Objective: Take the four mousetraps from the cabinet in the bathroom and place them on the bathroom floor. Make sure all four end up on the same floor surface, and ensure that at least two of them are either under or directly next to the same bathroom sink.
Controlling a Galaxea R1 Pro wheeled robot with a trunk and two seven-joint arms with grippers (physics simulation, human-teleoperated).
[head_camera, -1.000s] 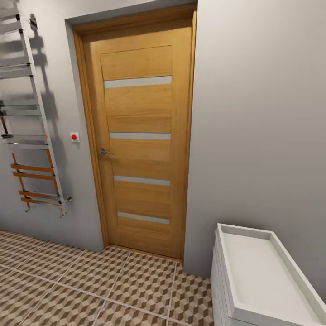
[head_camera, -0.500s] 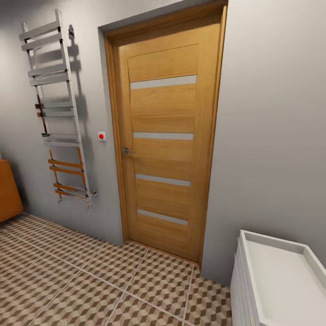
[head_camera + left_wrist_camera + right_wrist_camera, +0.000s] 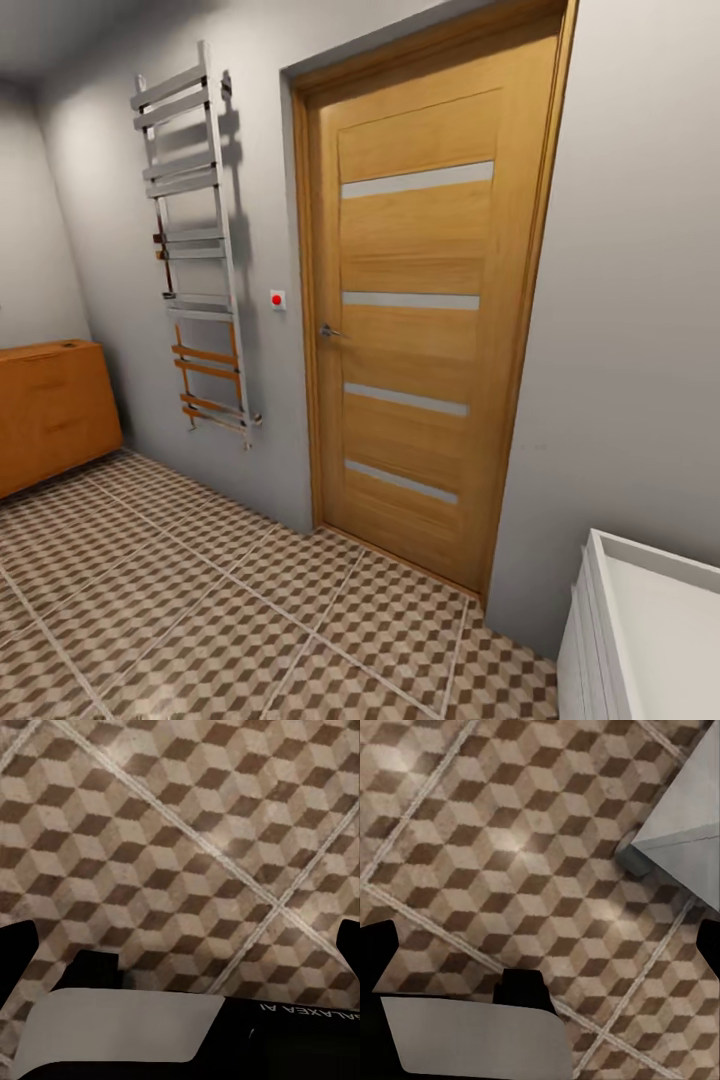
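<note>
The cabinet is seen left of the door — the left arm's side; neither claw's state can be told.

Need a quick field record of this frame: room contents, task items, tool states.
stage: robot in transit, facing the door wall
cabinet: far left of the head view, drawers shut
sink: white basin at the lower right corner
door: wooden, closed
towel rack: on the wall between cabinet and door
bathroom floor: cube-pattern tiles
left tool, right tool: state cannot be told
</note>
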